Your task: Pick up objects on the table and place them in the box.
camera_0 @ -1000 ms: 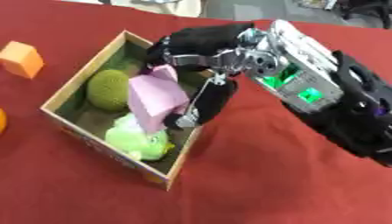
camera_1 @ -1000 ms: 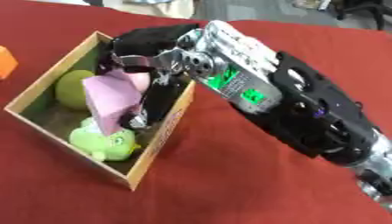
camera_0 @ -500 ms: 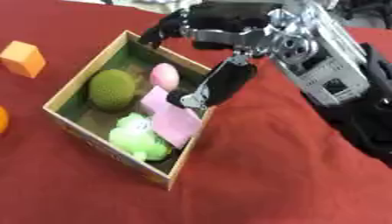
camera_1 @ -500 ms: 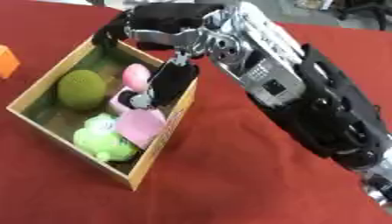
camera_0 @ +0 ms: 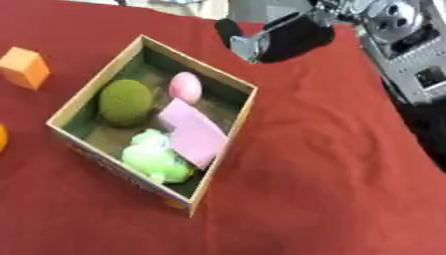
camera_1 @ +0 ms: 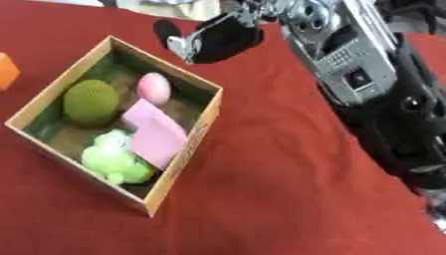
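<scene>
The flat pink block [camera_0: 196, 130], half a second ago under the black right hand [camera_0: 278, 36], now lies released in the open cardboard box [camera_0: 228, 134]. The hand has withdrawn toward 1 o'clock, empty; whether its fingers are curled cannot be told. An orange cube [camera_0: 24, 66] waits at 9 o'clock.

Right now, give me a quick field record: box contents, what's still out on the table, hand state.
box: open cardboard box on the red cloth
in box: dark green ball, pink egg shape, pink flat block, light green soft toy
outside box: orange cube at left; an orange thing cut off by the left edge
right hand: raised beyond the box's far corner, holding nothing that I can see; whether its fingers are curled cannot be told
left hand: not in view
</scene>
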